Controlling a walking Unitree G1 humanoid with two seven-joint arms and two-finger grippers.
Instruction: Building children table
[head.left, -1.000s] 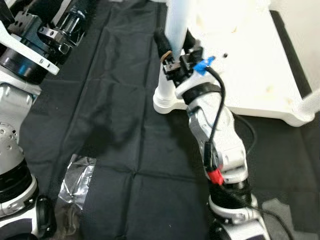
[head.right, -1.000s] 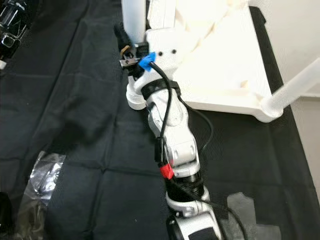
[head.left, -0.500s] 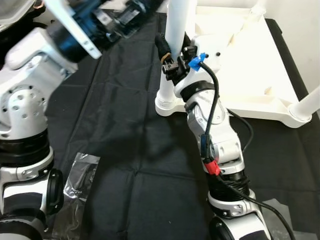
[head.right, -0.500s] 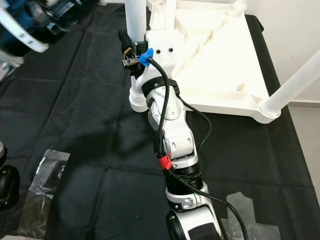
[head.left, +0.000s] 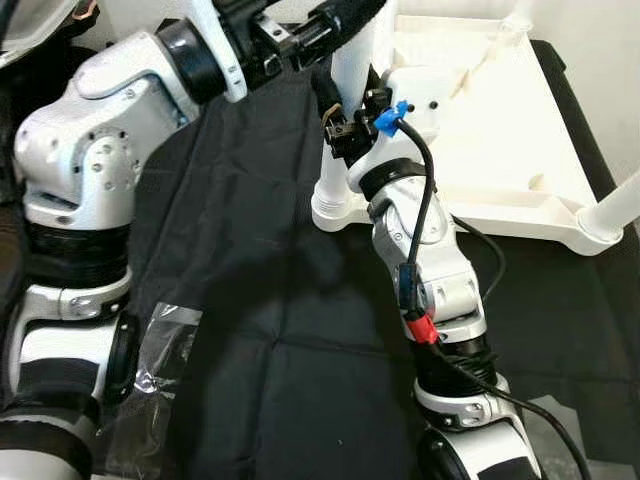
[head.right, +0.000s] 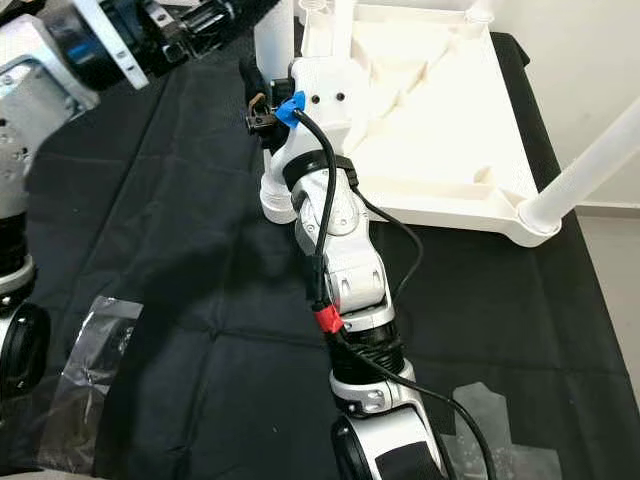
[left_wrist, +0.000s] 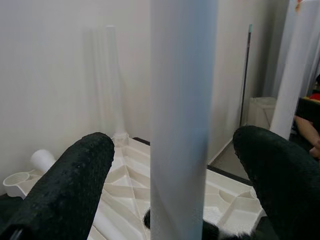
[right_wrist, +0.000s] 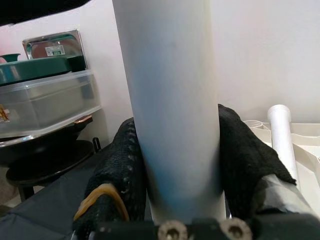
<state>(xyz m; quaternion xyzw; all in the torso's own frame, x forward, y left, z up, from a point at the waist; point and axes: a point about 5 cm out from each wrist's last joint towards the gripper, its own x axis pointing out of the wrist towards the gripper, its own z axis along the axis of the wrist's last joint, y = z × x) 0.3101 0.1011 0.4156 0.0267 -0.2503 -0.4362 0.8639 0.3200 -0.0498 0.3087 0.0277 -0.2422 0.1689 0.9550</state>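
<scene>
Leg (head.left: 350, 90) stood upright in corner socket of upturned tabletop (head.left: 500, 150) on black cloth. Right jaws (head.left: 345, 105) clamped it low, steadying. Left jaws (left_wrist: 175, 165) spread wide around it higher, ready to grip.

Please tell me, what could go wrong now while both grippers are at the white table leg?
The right gripper clamps the table leg near its base; the left gripper is open around it higher up. If the left closes off-centre, it may tilt the leg in its socket. The black cable on the right arm could also snag on the tabletop corner.
</scene>
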